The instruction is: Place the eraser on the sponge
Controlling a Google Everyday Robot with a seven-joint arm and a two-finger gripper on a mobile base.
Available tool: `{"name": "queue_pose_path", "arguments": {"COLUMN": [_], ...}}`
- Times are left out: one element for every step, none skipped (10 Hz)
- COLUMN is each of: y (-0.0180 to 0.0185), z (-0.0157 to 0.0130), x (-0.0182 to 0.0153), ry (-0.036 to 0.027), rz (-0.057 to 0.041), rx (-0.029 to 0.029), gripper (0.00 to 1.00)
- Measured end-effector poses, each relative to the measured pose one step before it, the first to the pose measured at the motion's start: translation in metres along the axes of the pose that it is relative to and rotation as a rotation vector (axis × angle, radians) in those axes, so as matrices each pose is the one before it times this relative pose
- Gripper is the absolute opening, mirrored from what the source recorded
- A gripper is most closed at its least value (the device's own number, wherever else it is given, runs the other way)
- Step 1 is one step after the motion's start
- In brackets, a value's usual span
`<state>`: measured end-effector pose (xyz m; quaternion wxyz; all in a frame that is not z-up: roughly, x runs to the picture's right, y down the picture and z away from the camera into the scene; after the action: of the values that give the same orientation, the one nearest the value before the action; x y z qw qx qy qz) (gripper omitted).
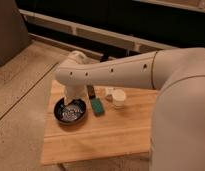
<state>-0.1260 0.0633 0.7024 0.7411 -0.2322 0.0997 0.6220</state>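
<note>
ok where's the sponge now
In the camera view the sponge lies between the black pan and the white cup; the end effector hangs over the pan.

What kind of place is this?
Probably an indoor robot practice spot, not a real kitchen: a small wooden table stands alone on speckled floor, holding a pan, sponge and cup. The end effector hangs over the pan.

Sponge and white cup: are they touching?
Apart. The camera view shows bare tabletop between the sponge and the cup. The end effector hangs over the pan, left of the sponge.
</note>
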Motion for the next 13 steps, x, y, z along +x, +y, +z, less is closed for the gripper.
{"name": "queue_pose_path", "arguments": {"y": [0.00504,0.00501,0.00548,0.00306,0.00103,-0.00002,-0.00027,-0.00580,-0.02601,-0.02746,-0.02113,-0.01477,-0.01221], "z": [-0.00034,0.00085,0.00122,0.00057,0.00016,-0.00006,0.00040,-0.00146,-0.00429,-0.00431,-0.00348,-0.00177,-0.00049], "x": [0.00495,0.00953,0.01008,0.00314,0.00209,-0.00006,-0.00059,-0.00392,-0.00810,-0.00678,-0.00821,-0.00772,-0.00782], "ry": [-0.00732,0.00532,0.01259,0.00397,0.00220,-0.00027,0.00006,-0.00476,-0.01252,-0.01207,-0.01516,-0.01336,-0.01500], "rz": [-0.05229,-0.07411,-0.06600,-0.02628,-0.01489,-0.00005,0.00255,0.01183,0.04025,0.04364,0.03444,0.02555,0.02736], "rx": [-0.02372,-0.01845,-0.01161,-0.00452,-0.00200,0.00007,-0.00133,0.00537,0.03038,0.02882,0.01994,0.01127,-0.00069], "gripper": [0.65,0.65,0.65,0.65,0.65,0.65,0.65,0.65,0.65,0.65,0.65,0.65,0.65]}}
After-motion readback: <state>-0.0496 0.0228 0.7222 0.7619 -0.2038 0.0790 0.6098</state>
